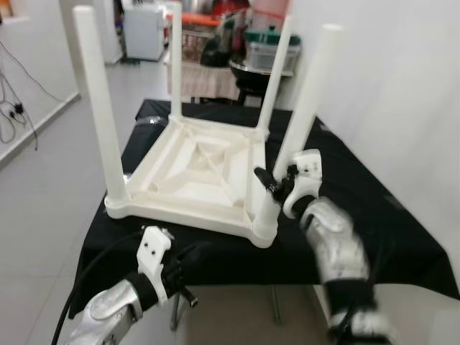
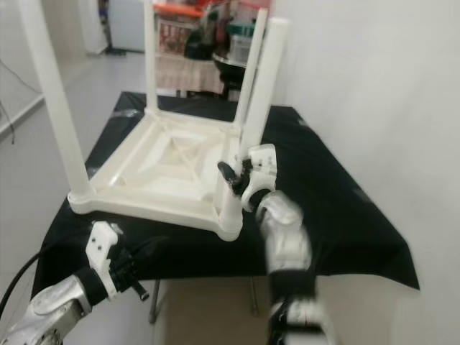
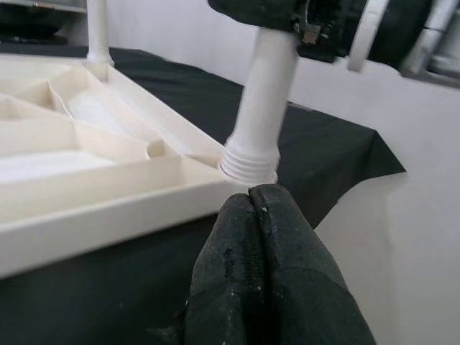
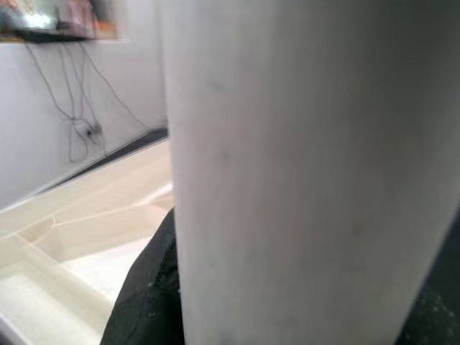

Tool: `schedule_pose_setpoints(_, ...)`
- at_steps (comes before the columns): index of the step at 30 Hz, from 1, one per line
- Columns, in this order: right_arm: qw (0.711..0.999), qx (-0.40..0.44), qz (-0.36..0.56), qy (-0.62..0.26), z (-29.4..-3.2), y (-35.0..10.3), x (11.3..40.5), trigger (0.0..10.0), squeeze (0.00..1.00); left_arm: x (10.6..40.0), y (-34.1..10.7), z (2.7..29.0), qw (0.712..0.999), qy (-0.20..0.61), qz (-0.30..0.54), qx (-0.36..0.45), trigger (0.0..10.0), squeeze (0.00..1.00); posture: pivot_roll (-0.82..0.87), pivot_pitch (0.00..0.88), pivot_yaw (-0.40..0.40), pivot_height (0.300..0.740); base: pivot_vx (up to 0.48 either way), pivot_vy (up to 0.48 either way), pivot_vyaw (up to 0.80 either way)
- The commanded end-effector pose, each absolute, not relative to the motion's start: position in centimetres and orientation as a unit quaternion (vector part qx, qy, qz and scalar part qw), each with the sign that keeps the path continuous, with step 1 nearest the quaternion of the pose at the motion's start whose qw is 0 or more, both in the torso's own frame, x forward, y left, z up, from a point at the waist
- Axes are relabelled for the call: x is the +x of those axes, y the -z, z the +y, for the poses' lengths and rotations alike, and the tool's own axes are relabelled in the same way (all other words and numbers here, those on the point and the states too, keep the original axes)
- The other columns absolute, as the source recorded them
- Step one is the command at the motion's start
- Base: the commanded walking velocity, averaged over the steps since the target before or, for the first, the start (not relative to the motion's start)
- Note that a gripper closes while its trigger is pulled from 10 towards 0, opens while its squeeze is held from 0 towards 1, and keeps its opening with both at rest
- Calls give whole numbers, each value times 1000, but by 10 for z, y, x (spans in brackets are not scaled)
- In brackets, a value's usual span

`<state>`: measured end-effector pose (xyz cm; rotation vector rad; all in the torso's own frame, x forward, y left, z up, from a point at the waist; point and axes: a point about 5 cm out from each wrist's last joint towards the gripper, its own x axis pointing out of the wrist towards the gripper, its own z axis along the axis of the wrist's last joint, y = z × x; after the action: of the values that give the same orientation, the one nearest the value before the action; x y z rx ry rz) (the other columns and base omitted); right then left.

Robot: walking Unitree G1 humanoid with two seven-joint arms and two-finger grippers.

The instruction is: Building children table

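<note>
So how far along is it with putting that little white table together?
Nearly done, it seems. The white table lies upside down on the black cloth with all four legs standing in its corners. The right gripper is clamped on the near right leg, perhaps tightening it. The left gripper waits shut nearby. Flipping it upright remains.

One tabletop [image 1: 201, 169], four legs [image 1: 100, 108].
</note>
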<state>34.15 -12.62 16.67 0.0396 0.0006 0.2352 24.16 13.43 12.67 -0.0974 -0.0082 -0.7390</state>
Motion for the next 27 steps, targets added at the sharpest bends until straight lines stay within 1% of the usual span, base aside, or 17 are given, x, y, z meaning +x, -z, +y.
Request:
schedule_pose_setpoints(1,994,1,82,-70,-131,-136,334,0,0,242,-128,133,928,368,-4,-49,10000,0,14,0,-132,740,0,0,0)
schedule_pose_setpoints(2,994,10,79,-78,-125,-135,336,0,0,243,-129,133,929,367,-4,-49,10000,0,15,0,-130,740,0,0,0)
schedule_pose_setpoints(10,996,-4,68,-58,-118,-144,336,0,0,244,-130,134,929,367,-4,-48,10000,0,10,0,-118,740,0,0,0)
schedule_pose_setpoints(11,996,-8,73,-50,-118,-145,336,4706,0,244,-130,134,928,369,-3,-48,10000,0,7,0,-114,740,0,0,0)
schedule_pose_setpoints(13,996,-8,73,-50,-118,-145,336,4706,0,244,-130,134,928,369,-3,-48,10000,0,7,0,-114,740,0,0,0)
schedule_pose_setpoints(14,994,-7,71,-78,-113,-149,338,10000,1000,244,-130,134,928,370,-4,-47,10000,0,7,0,-114,740,0,0,0)
schedule_pose_setpoints(15,994,-7,71,-78,-113,-149,338,10000,1000,244,-130,134,928,370,-4,-47,10000,0,7,0,-114,740,0,0,0)
schedule_pose_setpoints(18,979,19,31,-199,-102,-173,346,10000,1000,246,-131,132,928,369,-5,-45,10000,0,14,0,-119,740,0,0,0)
schedule_pose_setpoints(19,967,16,5,-255,-102,-182,348,10000,1000,246,-131,132,928,368,-5,-46,10000,0,5,0,-117,740,0,0,0)
schedule_pose_setpoints(20,957,11,-12,-290,-102,-188,349,10000,1000,246,-131,132,929,368,-6,-47,10000,0,5,0,-117,740,0,0,0)
schedule_pose_setpoints(21,957,11,-12,-290,-102,-188,349,10000,1000,246,-131,132,929,368,-6,-47,10000,0,5,0,-117,740,0,0,0)
schedule_pose_setpoints(22,947,-3,-27,-319,-105,-193,351,10000,600,246,-131,131,929,368,-6,-47,10000,0,6,0,-118,740,0,0,0)
schedule_pose_setpoints(24,947,-3,-27,-319,-105,-193,351,10000,600,246,-131,131,929,368,-6,-47,10000,0,6,0,-118,740,0,0,0)
schedule_pose_setpoints(25,942,-12,-34,-335,-107,-195,352,10000,600,246,-131,131,928,368,-6,-48,10000,0,6,0,-118,740,0,0,0)
schedule_pose_setpoints(26,933,-35,-34,-357,-112,-195,356,10000,0,247,-131,131,928,368,-7,-48,10000,0,4,0,-118,740,0,0,0)
schedule_pose_setpoints(27,933,-35,-34,-357,-112,-195,356,10000,0,247,-131,131,928,368,-7,-48,10000,0,4,0,-118,740,0,0,0)
